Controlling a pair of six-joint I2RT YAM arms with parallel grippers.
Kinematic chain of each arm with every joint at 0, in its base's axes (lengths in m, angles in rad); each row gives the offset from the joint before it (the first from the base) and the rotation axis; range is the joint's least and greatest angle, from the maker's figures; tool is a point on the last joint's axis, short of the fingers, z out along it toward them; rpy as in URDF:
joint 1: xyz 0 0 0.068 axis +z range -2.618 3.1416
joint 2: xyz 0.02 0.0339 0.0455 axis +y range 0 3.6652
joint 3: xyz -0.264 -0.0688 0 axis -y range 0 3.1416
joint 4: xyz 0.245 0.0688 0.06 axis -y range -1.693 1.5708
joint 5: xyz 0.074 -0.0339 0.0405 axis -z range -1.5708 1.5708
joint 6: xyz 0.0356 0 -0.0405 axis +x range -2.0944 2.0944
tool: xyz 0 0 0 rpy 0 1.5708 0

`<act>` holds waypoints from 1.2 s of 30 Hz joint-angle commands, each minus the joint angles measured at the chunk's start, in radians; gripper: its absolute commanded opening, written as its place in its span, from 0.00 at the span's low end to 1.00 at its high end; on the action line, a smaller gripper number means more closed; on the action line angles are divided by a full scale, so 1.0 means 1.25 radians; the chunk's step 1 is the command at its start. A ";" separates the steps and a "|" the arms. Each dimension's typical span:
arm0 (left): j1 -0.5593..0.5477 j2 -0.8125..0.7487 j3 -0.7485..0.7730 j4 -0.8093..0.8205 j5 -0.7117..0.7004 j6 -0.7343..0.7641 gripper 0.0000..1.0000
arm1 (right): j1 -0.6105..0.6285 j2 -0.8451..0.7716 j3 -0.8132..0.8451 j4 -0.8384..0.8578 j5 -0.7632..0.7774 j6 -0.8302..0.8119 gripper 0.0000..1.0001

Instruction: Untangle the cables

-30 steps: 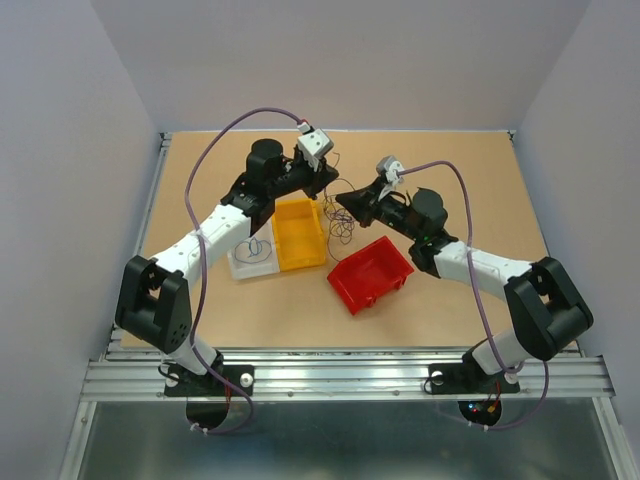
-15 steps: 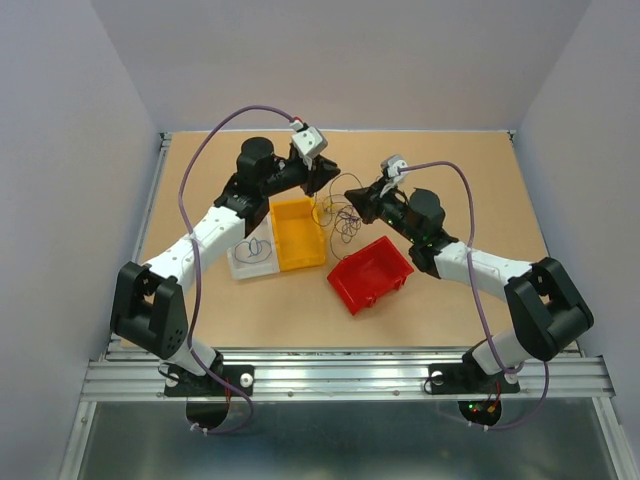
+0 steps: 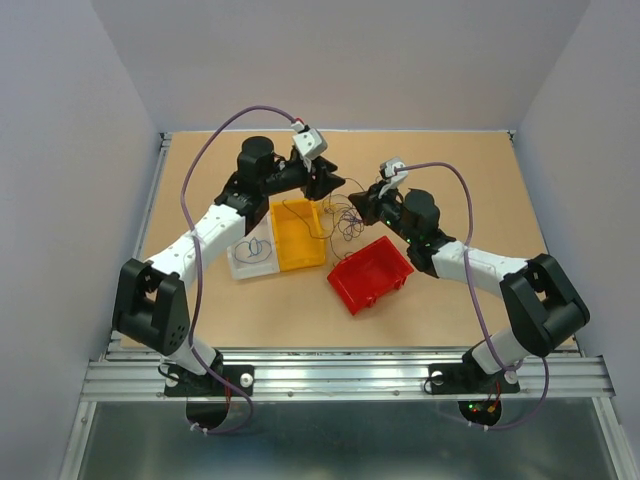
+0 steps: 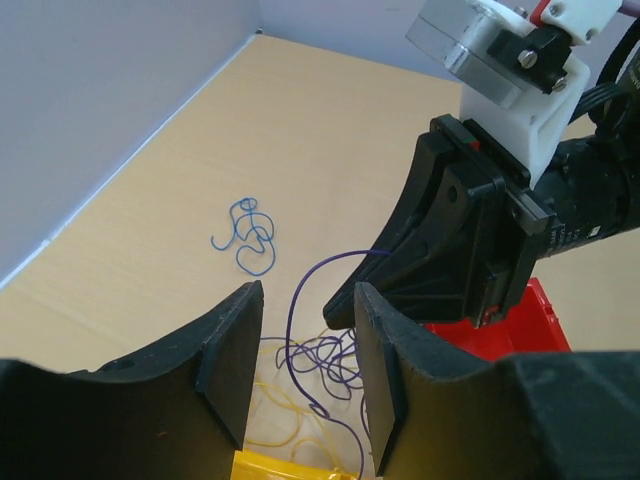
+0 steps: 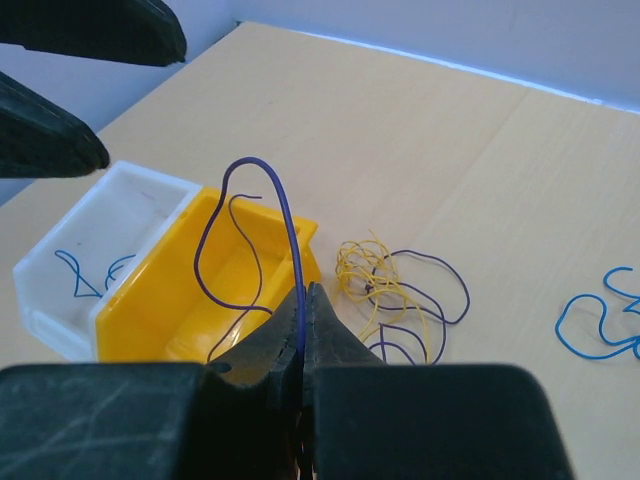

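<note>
Cables (image 5: 395, 300): small yellow + purple clump on table (image 3: 450, 160), just beside yellow bin (image 5: 150, 320), between the two grippers. One purple strand (image 5: 290, 240) rises out of it in a tall loop. Loose blue cable (image 4: 247, 235) lies apart, already free.

R gripper (image 5: 305, 305): jaws fully closed, pinching the purple strand at the tips. L gripper (image 4: 305, 330): jaws apart, nothing held, facing the R gripper w/ the strand just beyond its fingers.

Risks, as judged:
- strand is hair-thin, so pinch may slip if pulled hard
- pull may drag the whole clump instead of freeing one strand
- loop hangs over the yellow bin and could snag the rim
- L may close on air
- grippers are v. close, so a bump is likely on approach
</note>
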 commanded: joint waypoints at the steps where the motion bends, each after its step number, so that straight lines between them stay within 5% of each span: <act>1: 0.002 0.026 0.047 -0.011 0.028 0.015 0.53 | 0.006 -0.009 0.040 0.028 -0.014 0.001 0.01; 10: -0.002 0.105 0.127 -0.106 0.021 0.042 0.47 | 0.006 -0.028 0.025 0.033 -0.014 -0.003 0.01; 15: -0.008 0.135 0.158 -0.146 0.039 0.064 0.26 | 0.006 -0.033 0.022 0.033 -0.016 -0.003 0.01; 19: -0.011 0.148 0.178 -0.177 0.077 0.077 0.19 | 0.006 -0.030 0.023 0.035 -0.015 -0.003 0.01; 21: -0.011 0.146 0.179 -0.180 0.083 0.086 0.00 | 0.006 -0.024 0.026 0.035 -0.016 -0.003 0.00; 27: -0.012 0.126 0.173 -0.180 0.077 0.084 0.00 | 0.006 -0.008 0.033 0.034 0.021 0.006 0.00; 31: -0.003 0.077 0.148 -0.160 -0.004 0.046 0.00 | 0.004 0.023 0.045 0.015 0.125 0.010 0.23; 36: 0.044 -0.035 0.077 -0.057 -0.051 -0.054 0.00 | -0.014 0.088 0.100 -0.035 0.255 0.029 0.34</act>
